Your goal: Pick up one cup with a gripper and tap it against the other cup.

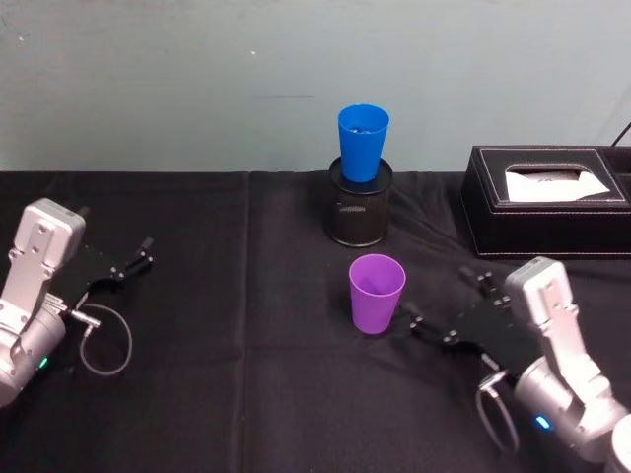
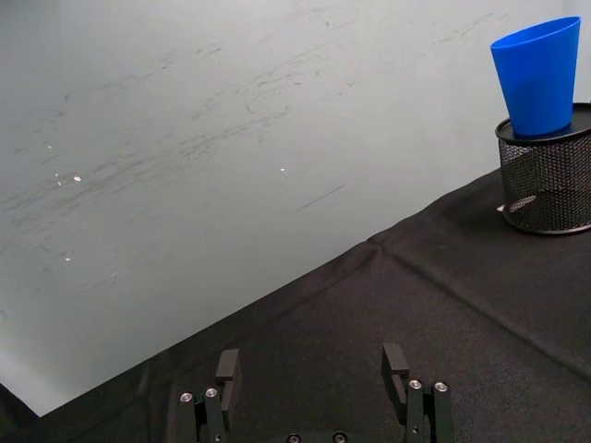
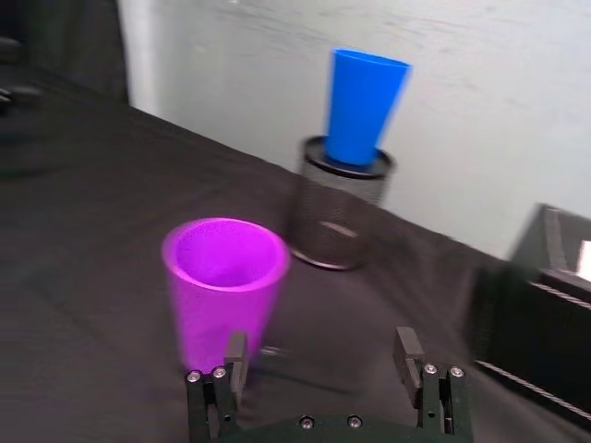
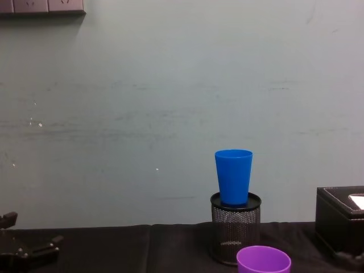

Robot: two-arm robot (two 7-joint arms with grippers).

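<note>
Right pincer (image 3: 320,355), fingers apart, sits beside the purple cup (image 1: 377,293) on black cloth (image 1: 246,394), pale wall (image 1: 197,79) behind.

The base of the bright blue plastic tumbler (image 1: 363,143) rests on top of the round black mesh holder (image 1: 360,217). In the chest view the bottom edge cuts off the purple plastic tumbler (image 4: 263,260) below its rim, and the right edge crops the black rectangular box (image 4: 338,222).
</note>
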